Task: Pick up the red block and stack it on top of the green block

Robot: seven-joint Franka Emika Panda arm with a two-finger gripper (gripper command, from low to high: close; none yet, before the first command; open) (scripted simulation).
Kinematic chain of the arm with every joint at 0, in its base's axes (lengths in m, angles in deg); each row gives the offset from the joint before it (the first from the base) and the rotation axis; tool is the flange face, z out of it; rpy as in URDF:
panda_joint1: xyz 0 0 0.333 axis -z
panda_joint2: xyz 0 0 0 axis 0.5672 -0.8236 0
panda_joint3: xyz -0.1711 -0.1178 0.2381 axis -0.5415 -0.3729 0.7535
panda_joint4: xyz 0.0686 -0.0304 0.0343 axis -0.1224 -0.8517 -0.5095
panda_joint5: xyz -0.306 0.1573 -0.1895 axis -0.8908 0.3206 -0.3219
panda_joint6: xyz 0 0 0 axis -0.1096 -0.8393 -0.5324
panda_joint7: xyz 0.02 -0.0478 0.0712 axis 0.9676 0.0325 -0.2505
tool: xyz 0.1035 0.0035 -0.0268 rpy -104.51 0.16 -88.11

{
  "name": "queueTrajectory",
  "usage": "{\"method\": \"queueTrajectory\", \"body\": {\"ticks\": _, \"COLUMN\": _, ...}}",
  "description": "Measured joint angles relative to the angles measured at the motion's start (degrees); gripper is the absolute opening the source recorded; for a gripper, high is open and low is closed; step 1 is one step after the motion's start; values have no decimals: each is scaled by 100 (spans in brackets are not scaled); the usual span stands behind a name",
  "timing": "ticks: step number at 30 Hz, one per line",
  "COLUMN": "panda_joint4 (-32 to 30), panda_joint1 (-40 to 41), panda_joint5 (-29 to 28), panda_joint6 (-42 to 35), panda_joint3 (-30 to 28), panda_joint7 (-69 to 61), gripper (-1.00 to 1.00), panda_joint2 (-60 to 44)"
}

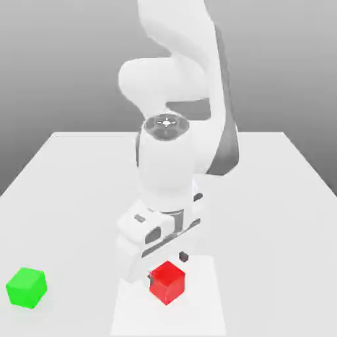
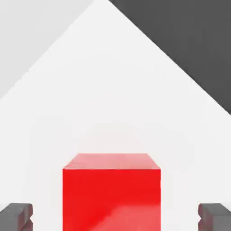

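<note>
Straddling the red block (image 2: 111, 191), the claw (image 1: 166, 266) has its two fingertips (image 2: 17, 215) spread apart, one on each side of the cube with a clear gap on both sides, so nothing is clamped yet. In the hand view the block lies centred between the tips, its faces square to them; being a cube, it has no long axis to line up with. On the tabletop (image 1: 276, 197) the block rests near the front edge, directly beneath the claw, slightly to the exterior view's right of centre. The green block (image 1: 26, 287) sits well apart, toward the exterior view's left and about equally near. My reading is that the fingers only need to come together on the cube; the carry then runs leftward across the tabletop.
</note>
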State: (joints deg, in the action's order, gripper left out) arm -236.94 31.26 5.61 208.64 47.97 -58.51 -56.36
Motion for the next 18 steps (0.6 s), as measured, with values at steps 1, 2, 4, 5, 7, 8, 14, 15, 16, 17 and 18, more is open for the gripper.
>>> {"method": "queueTrajectory", "body": {"ticks": 1, "panda_joint4": 0, "panda_joint1": 0, "panda_joint5": 0, "panda_joint6": 0, "panda_joint3": 0, "panda_joint7": 0, "gripper": -100, "panda_joint2": 0}}
{"method": "queueTrajectory", "body": {"ticks": 2, "panda_joint4": 0, "panda_joint1": 0, "panda_joint5": -1, "panda_joint6": -1, "panda_joint3": 0, "panda_joint7": 1, "gripper": -100, "panda_joint2": 0}}
{"method": "queueTrajectory", "body": {"ticks": 4, "panda_joint4": 0, "panda_joint1": 1, "panda_joint5": -5, "panda_joint6": -8, "panda_joint3": 1, "panda_joint7": 5, "gripper": -100, "panda_joint2": 0}}
{"method": "queueTrajectory", "body": {"ticks": 5, "panda_joint4": 0, "panda_joint1": 1, "panda_joint5": -8, "panda_joint6": -12, "panda_joint3": 1, "panda_joint7": 8, "gripper": -100, "panda_joint2": 1}}
{"method": "queueTrajectory", "body": {"ticks": 7, "panda_joint4": 1, "panda_joint1": 10, "panda_joint5": -8, "panda_joint6": -1, "panda_joint3": 9, "panda_joint7": 7, "gripper": -100, "panda_joint2": -9}}
{"method": "queueTrajectory", "body": {"ticks": 8, "panda_joint4": -20, "panda_joint1": -7, "panda_joint5": -40, "panda_joint6": -117, "panda_joint3": -16, "panda_joint7": 31, "gripper": -100, "panda_joint2": 128}}
{"method": "queueTrajectory", "body": {"ticks": 14, "panda_joint4": -101, "panda_joint1": 59, "panda_joint5": -276, "panda_joint6": -1033, "panda_joint3": -203, "panda_joint7": 345, "gripper": -100, "panda_joint2": 1121}}
{"method": "queueTrajectory", "body": {"ticks": 15, "panda_joint4": -33, "panda_joint1": 179, "panda_joint5": -250, "panda_joint6": -1122, "panda_joint3": -274, "panda_joint7": 479, "gripper": -100, "panda_joint2": 1134}}
{"method": "queueTrajectory", "body": {"ticks": 16, "panda_joint4": 49, "panda_joint1": 296, "panda_joint5": -217, "panda_joint6": -1199, "panda_joint3": -349, "panda_joint7": 631, "gripper": -100, "panda_joint2": 1121}}
{"method": "queueTrajectory", "body": {"ticks": 17, "panda_joint4": 136, "panda_joint1": 410, "panda_joint5": -182, "panda_joint6": -1270, "panda_joint3": -426, "panda_joint7": 790, "gripper": -100, "panda_joint2": 1096}}
{"method": "queueTrajectory", "body": {"ticks": 18, "panda_joint4": 227, "panda_joint1": 521, "panda_joint5": -148, "panda_joint6": -1338, "panda_joint3": -505, "panda_joint7": 955, "gripper": -100, "panda_joint2": 1065}}
